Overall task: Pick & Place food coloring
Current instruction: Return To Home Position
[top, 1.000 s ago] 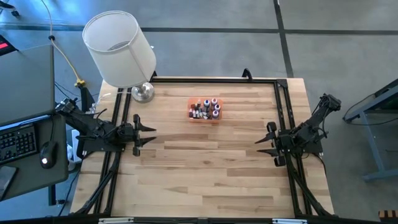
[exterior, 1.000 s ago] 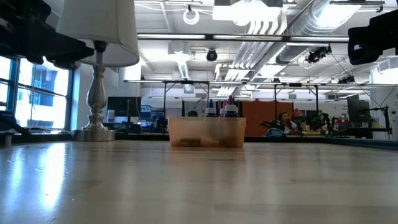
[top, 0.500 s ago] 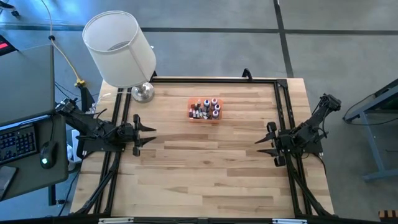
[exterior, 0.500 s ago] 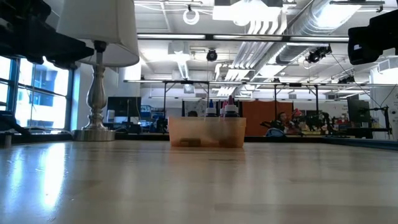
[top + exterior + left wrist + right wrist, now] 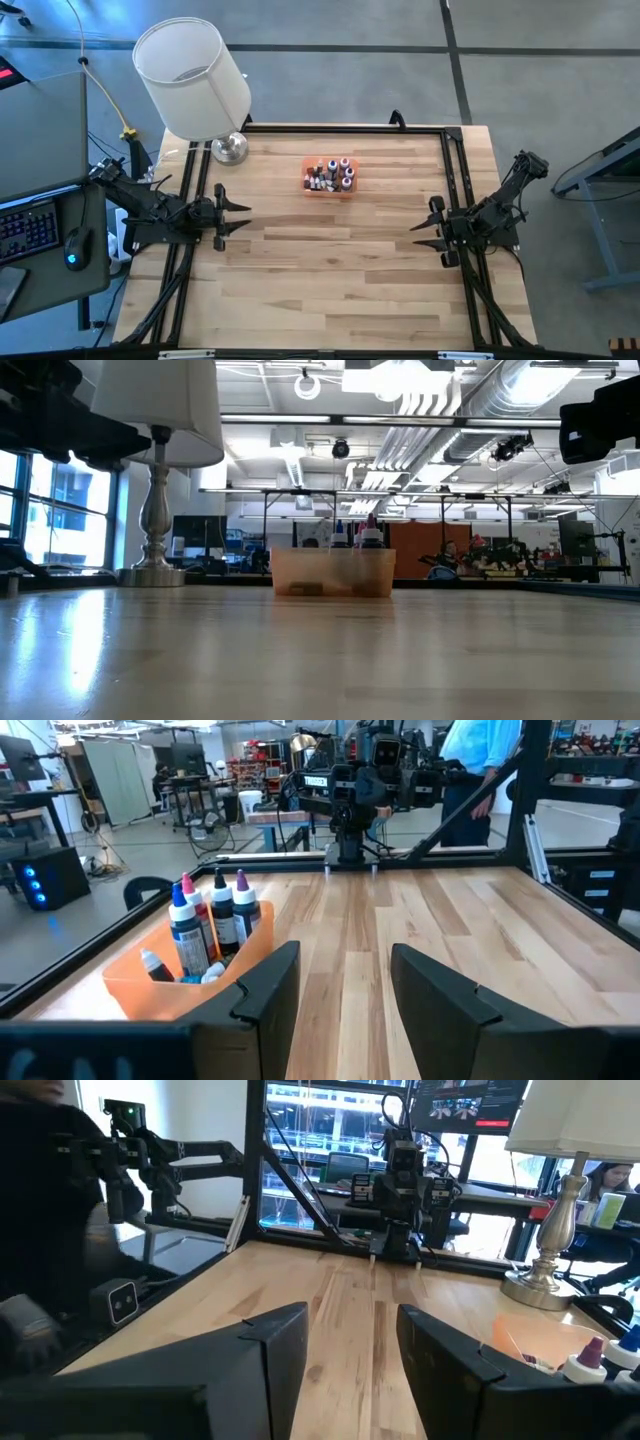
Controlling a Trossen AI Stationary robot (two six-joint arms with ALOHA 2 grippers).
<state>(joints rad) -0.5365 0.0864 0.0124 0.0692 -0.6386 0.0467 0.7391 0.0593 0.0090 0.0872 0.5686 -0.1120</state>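
Several small food coloring bottles point(image 5: 330, 175) with white, blue and purple caps stand upright in an orange plastic tray point(image 5: 328, 190) on the wooden table, toward its far side, near the middle. They also show in the left wrist view point(image 5: 212, 925) and, at the edge, in the right wrist view point(image 5: 590, 1360). My left gripper point(image 5: 236, 214) waits at the table's left edge, open, fingers level and pointing right. My right gripper point(image 5: 424, 229) waits at the right edge, open, fingers level and pointing left. Neither is near the tray.
A table lamp with a white shade point(image 5: 192, 80) and a silver base point(image 5: 229, 149) stands at the far left corner. A black frame point(image 5: 345, 128) runs along the table's edges. A desk with keyboard and mouse point(image 5: 40, 235) stands to the left. A person point(image 5: 480, 750) stands beyond the table.
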